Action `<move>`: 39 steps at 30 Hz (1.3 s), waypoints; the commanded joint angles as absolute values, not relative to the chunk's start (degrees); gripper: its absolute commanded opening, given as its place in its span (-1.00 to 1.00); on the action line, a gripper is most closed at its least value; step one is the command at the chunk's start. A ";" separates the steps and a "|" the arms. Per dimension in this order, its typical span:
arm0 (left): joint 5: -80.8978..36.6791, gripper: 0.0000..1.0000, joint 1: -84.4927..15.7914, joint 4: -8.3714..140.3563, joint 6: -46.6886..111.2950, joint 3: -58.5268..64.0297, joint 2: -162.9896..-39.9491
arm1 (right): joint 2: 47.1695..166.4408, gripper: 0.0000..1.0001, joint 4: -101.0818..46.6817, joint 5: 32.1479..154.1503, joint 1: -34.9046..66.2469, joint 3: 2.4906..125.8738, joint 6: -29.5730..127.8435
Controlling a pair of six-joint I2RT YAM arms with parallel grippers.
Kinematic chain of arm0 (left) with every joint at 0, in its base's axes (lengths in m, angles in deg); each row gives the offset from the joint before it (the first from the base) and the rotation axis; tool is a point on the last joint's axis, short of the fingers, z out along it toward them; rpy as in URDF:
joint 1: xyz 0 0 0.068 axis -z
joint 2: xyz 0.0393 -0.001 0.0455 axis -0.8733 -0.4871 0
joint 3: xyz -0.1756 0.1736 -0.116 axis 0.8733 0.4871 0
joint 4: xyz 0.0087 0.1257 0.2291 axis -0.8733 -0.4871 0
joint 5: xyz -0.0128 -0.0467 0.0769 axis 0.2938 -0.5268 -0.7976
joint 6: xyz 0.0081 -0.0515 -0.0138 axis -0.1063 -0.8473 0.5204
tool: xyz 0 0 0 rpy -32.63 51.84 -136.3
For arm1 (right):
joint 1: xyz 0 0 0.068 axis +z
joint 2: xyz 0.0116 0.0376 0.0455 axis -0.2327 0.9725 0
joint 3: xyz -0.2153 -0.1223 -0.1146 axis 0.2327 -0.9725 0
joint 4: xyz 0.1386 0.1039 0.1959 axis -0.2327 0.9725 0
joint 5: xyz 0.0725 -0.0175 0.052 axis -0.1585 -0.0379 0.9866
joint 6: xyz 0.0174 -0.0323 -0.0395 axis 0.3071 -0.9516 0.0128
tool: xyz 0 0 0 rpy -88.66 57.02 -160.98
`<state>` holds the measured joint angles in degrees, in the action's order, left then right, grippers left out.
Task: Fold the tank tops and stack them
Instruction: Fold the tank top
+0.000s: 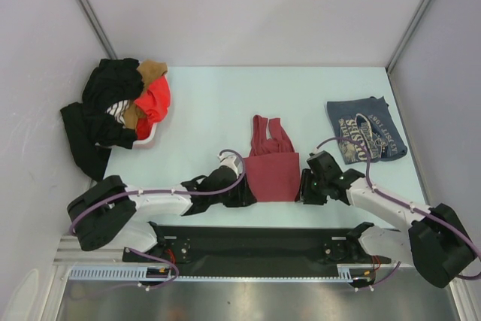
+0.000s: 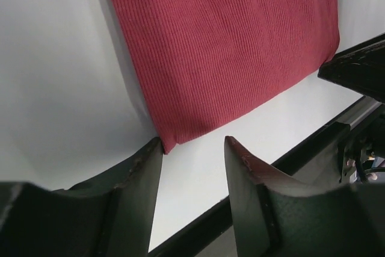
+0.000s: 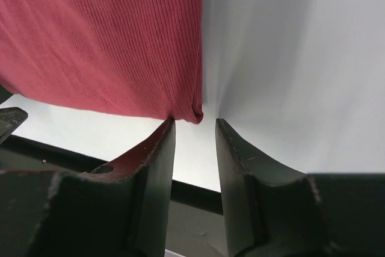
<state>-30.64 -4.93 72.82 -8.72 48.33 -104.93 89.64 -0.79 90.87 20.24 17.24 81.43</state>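
Far L on the table [image 1: 203, 103]: heap of black clothes [image 1: 101, 114] w/ an orange-red garment [image 1: 155, 101] against it. L gripper [image 2: 194, 144] sits at near-L corner of the maroon tank top [image 1: 272, 171], fingers part spread, corner touching one tip, nothing pinched. Top lies mid-table by the front edge, straps pointing away. R gripper [image 3: 195, 123] at its near-R corner, gap narrower, corner just at the tips. Blue-grey printed tank top [image 1: 366, 131] lies far R, apart.

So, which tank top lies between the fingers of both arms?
The plain maroon tank top; the blue-grey printed tank top lies apart at the far right.
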 commanded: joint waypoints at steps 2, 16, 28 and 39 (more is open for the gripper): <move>-30.90 0.00 -4.51 72.33 -9.20 47.15 -107.10 | 91.90 -0.26 -4.68 88.94 20.56 17.73 80.91; -31.08 -0.99 -4.34 69.87 -8.94 48.38 -106.14 | 92.53 -1.00 -2.76 90.34 21.08 17.90 79.85; -25.01 -0.99 -3.28 62.15 -9.56 45.92 -97.70 | 80.49 -1.00 11.05 90.87 24.16 22.56 82.05; -19.03 -0.99 -11.53 57.65 -4.56 39.16 -95.14 | 86.71 -1.00 10.97 90.60 21.44 34.15 77.49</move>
